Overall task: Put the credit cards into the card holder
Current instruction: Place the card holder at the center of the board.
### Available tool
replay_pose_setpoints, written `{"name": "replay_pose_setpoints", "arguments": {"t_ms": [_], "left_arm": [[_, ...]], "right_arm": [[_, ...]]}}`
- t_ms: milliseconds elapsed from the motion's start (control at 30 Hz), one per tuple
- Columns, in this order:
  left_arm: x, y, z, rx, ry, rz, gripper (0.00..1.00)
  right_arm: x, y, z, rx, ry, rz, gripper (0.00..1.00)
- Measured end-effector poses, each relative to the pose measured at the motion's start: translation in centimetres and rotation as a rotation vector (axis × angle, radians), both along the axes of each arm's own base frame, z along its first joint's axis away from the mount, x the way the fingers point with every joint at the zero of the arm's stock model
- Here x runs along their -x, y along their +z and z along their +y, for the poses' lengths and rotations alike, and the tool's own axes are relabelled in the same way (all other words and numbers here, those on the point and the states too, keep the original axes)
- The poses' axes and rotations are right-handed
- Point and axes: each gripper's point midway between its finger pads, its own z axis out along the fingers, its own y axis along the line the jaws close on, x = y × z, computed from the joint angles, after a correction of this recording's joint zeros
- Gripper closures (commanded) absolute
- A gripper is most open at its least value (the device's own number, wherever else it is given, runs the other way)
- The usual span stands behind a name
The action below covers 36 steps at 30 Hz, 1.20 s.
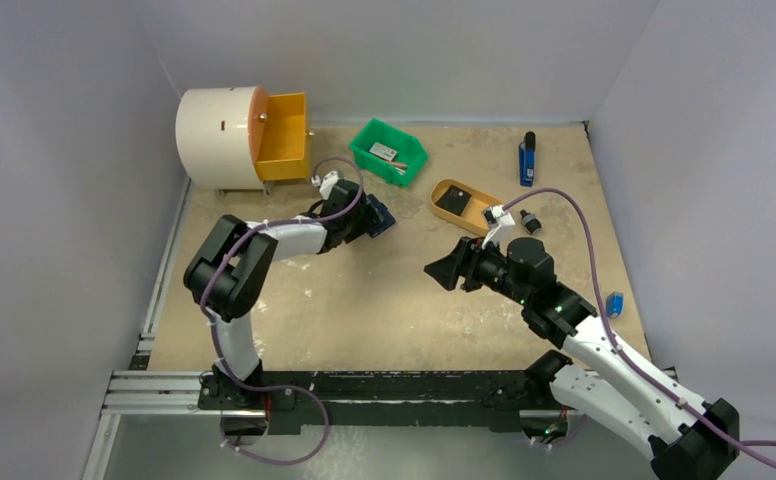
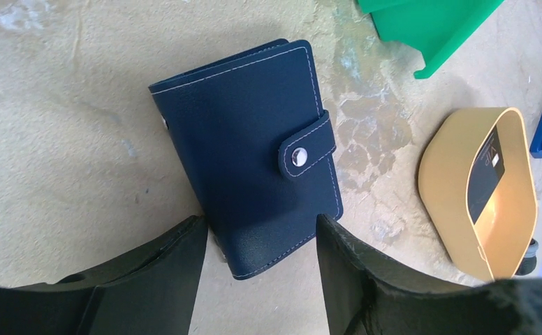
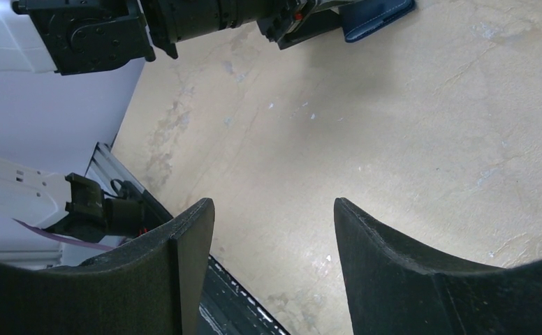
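The navy-blue card holder (image 2: 247, 153) lies shut on the table, its snap tab (image 2: 303, 153) fastened. My left gripper (image 2: 258, 230) is open, its fingers on either side of the holder's near end, close to its edges. In the top view the left gripper (image 1: 369, 215) is at the holder (image 1: 386, 219). A dark card (image 1: 453, 200) lies in a yellow tray (image 1: 446, 185), also in the left wrist view (image 2: 485, 178). A light card (image 1: 383, 151) lies in the green bin (image 1: 409, 160). My right gripper (image 1: 442, 272) is open and empty, also shown in its wrist view (image 3: 274, 209).
A white drum with an open orange drawer (image 1: 282, 135) stands back left. A blue-and-black stick tool (image 1: 527, 158) lies back right. A small black object (image 1: 531, 222) and a small blue object (image 1: 616, 303) lie to the right.
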Motion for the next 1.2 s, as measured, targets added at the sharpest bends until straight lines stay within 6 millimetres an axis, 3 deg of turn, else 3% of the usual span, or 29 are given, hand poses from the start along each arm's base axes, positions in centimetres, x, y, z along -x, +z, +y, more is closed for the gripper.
{"name": "replay_pose_setpoints", "arguments": {"t_ms": [733, 933, 1100, 1200], "left_arm": [[-0.6, 0.0, -1.8, 0.001, -0.048, -0.014, 0.43], [-0.6, 0.2, -1.7, -0.004, -0.044, -0.018, 0.38], [2.2, 0.9, 0.6, -0.053, -0.025, 0.001, 0.36], [3.5, 3.5, 2.0, -0.080, -0.017, -0.027, 0.36]], "right_arm": [[0.2, -0.2, -0.2, 0.004, -0.005, 0.012, 0.35], [0.3, -0.3, -0.4, 0.009, -0.008, 0.016, 0.35], [0.4, -0.5, -0.8, 0.030, -0.016, 0.012, 0.35], [0.3, -0.1, -1.2, 0.060, -0.021, -0.001, 0.34]]}}
